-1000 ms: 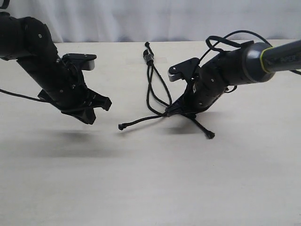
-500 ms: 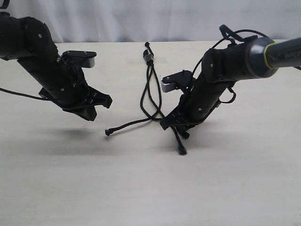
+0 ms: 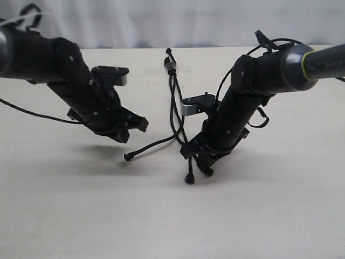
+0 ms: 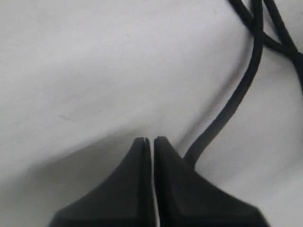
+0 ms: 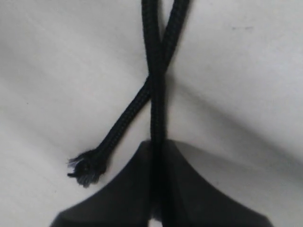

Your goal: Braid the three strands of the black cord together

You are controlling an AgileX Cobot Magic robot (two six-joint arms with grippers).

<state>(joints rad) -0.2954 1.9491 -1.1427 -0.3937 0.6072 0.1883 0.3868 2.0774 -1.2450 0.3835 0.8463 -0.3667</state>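
Note:
The black cord runs from its small clasp (image 3: 171, 66) at the far middle of the table toward me and splits into the three strands. One strand (image 3: 153, 144) trails left and ends in a knobby tip (image 3: 128, 157). My right gripper (image 3: 197, 156) (image 5: 156, 142) is shut on a second strand (image 5: 155, 94), low over the table. A third strand (image 5: 125, 120) crosses the held one and ends in a frayed tip (image 5: 85, 168). My left gripper (image 3: 135, 128) (image 4: 152, 139) is shut and holds nothing. It hovers just beside the left-trailing strand (image 4: 236, 94).
The pale table (image 3: 172, 226) carries only the cord. A white curtain (image 3: 161, 21) hangs behind the table's far edge. Thick glossy cables (image 3: 269, 43) loop over my right arm, and a thin cable (image 3: 32, 113) trails from my left arm.
My right gripper has swung left and toward the front with its strand, so the strand tips now lie close together. My left arm has moved right, toward the left-trailing strand.

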